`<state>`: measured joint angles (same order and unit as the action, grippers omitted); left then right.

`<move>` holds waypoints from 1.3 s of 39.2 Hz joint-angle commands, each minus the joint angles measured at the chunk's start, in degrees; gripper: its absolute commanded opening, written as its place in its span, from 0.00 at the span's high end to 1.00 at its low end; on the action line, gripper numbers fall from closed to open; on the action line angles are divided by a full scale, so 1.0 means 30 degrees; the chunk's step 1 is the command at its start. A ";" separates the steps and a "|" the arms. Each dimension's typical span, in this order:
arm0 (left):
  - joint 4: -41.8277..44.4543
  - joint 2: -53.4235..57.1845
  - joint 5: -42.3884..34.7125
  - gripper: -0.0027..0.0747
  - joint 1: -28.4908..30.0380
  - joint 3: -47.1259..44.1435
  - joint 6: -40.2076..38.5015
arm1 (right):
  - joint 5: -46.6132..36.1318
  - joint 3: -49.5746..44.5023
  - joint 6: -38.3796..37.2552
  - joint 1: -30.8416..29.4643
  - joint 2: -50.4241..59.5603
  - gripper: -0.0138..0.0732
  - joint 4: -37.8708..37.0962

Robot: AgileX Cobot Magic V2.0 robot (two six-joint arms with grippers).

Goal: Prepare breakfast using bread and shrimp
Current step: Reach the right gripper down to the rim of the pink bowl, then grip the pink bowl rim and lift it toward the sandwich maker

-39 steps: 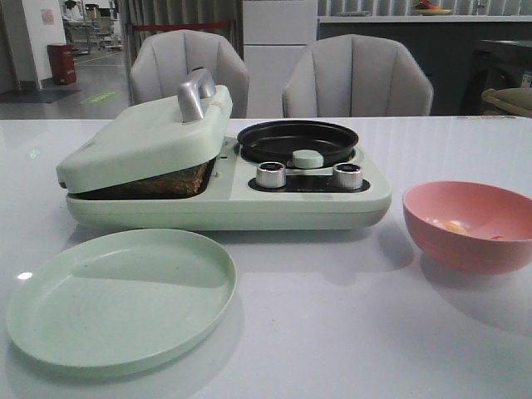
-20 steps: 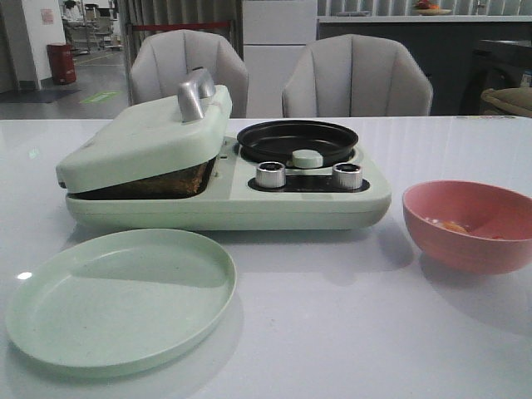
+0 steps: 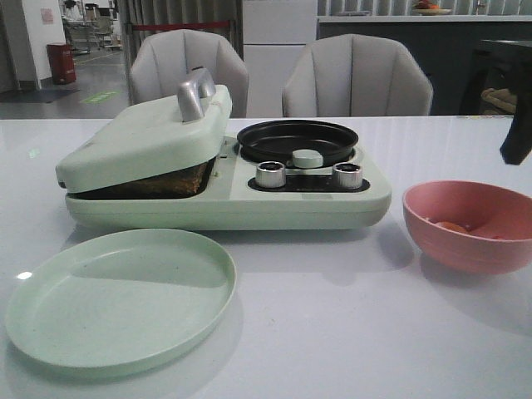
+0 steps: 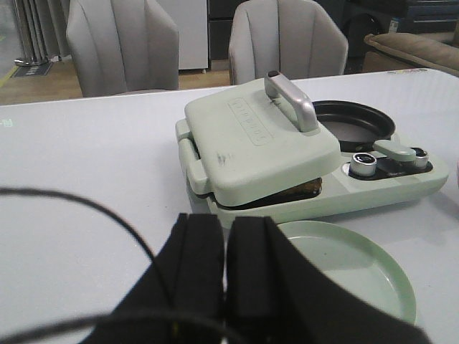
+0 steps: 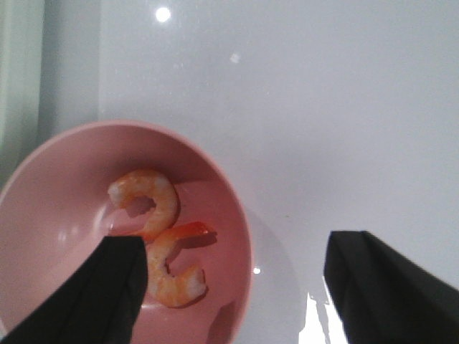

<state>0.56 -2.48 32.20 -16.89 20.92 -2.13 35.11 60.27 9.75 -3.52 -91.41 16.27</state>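
Two curled orange-pink shrimp [image 5: 148, 199] lie in the pink bowl [image 5: 229, 215]; in the front view they show as an orange patch, the shrimp [image 3: 453, 226], inside the bowl [image 3: 470, 249] at the right. My right gripper [image 5: 237, 247] hangs open above the bowl's rim, one finger over the bowl and the other over the table. The bread [image 3: 170, 179] shows only as a brown edge under the tilted lid [image 3: 150, 133] of the pale green breakfast maker. My left gripper [image 4: 226, 229] is shut and empty, held above the table near the plate's edge [image 4: 387, 265].
The breakfast maker [image 3: 241, 204] carries a black round pan [image 3: 297, 140] and two silver knobs [image 3: 271, 174]. An empty pale green plate [image 3: 50, 324] lies in front of it. A dark part of the right arm [image 3: 517, 125] shows at the right edge. Two grey chairs stand behind the table.
A dark part of the right arm has come into the front view at the upper right, above the pink bowl. The bowl now looks darker, in shadow. Nothing else moved.
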 commanded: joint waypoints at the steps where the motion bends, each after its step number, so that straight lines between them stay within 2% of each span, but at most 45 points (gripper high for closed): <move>1: -0.0187 -0.0248 -0.1410 0.79 -0.0049 0.0507 -0.0141 | -0.0708 0.0684 0.1288 -0.0174 -0.0367 0.15 0.1194; 7: -0.0187 -0.0248 -0.1410 0.79 -0.0049 0.0507 -0.0141 | -0.1444 0.0684 0.2646 -0.0174 -0.1624 0.15 0.2696; 10: -0.0187 -0.0248 -0.1410 0.79 -0.0049 0.0507 -0.0141 | -0.1940 0.0684 0.2722 -0.0174 -0.2176 0.19 0.2938; 19: -0.0187 -0.0248 -0.1410 0.79 -0.0049 0.0507 -0.0141 | -0.2429 0.0684 0.2744 -0.0174 -0.3293 0.59 0.2958; 22: -0.0187 -0.0248 -0.1410 0.79 -0.0049 0.0507 -0.0141 | -0.2589 0.0684 0.2744 -0.0174 -0.3220 0.69 0.2977; 34: -0.0187 -0.0248 -0.1410 0.79 -0.0049 0.0507 -0.0141 | -0.3193 0.1713 0.2701 -0.0174 -0.2562 0.68 0.3102; 45: -0.0187 -0.0248 -0.1410 0.79 -0.0049 0.0507 -0.0141 | -0.0128 0.4986 0.3196 -0.0122 -0.2544 0.68 0.3273; 51: -0.0187 -0.0248 -0.1410 0.79 -0.0049 0.0507 -0.0141 | 0.0303 0.7436 0.3196 0.0350 -0.2544 0.68 0.4898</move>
<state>0.56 -2.48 32.20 -16.89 20.92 -2.13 37.05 77.06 18.56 -3.17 -102.36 26.21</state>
